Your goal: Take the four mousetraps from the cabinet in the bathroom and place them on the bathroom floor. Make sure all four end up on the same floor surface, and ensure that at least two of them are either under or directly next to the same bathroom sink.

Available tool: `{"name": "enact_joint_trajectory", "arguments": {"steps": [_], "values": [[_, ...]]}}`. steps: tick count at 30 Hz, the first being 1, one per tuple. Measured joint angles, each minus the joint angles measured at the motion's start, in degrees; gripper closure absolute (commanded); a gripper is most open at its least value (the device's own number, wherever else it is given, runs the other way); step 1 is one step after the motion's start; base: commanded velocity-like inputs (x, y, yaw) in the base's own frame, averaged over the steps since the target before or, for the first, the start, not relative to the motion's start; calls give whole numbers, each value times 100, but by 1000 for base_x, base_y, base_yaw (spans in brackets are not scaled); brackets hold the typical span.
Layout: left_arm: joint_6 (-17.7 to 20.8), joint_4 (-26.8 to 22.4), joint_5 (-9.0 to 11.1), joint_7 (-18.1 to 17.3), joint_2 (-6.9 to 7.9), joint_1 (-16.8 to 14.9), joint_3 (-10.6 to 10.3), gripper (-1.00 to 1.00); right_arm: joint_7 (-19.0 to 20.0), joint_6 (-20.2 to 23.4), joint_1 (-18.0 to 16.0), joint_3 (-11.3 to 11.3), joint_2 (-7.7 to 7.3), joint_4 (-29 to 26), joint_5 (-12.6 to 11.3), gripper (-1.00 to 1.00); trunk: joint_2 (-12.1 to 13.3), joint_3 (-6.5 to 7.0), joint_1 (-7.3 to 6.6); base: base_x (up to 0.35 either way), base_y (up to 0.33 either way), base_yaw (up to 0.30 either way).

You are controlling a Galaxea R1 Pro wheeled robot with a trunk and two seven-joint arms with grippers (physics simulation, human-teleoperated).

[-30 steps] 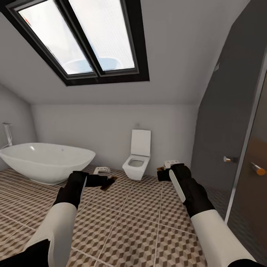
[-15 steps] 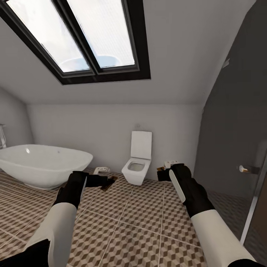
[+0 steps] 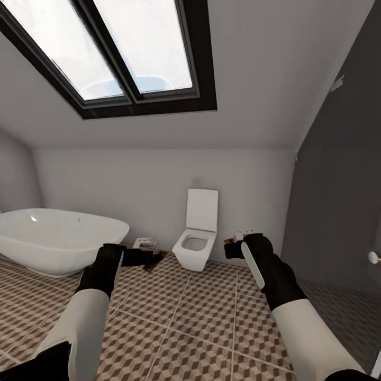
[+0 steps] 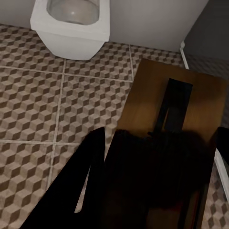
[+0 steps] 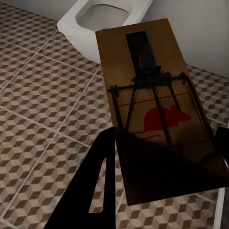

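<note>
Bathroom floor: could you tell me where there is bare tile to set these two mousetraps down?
Bare floor lies open between the bathtub and the dark wall, ahead of the toilet. It is also clear between bathtub and toilet.

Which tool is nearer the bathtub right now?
Left. The left tool, holding a mousetrap, sits just off the bathtub end. The right tool, holding another mousetrap, is in front and to the right of the toilet, by the dark wall.

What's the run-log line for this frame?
left gripper: holding mousetrap | right gripper: holding mousetrap | ahead: toilet, bathtub
</note>
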Motion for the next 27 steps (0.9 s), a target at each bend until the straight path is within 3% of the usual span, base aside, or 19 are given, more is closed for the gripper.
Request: {"name": "enact_joint_trajectory", "arguments": {"steps": [6, 27], "values": [[5, -4, 0, 1, -1, -1, -1, 100, 0, -1, 1, 0, -1, 0, -2, 100, 0, 0, 1, 29, 133, 0], [6, 52, -8, 1, 1, -1, -15, 100, 13, -2, 1, 1, -3, 115, -5, 100, 0, 0, 0, 75, 318, 0]]}}
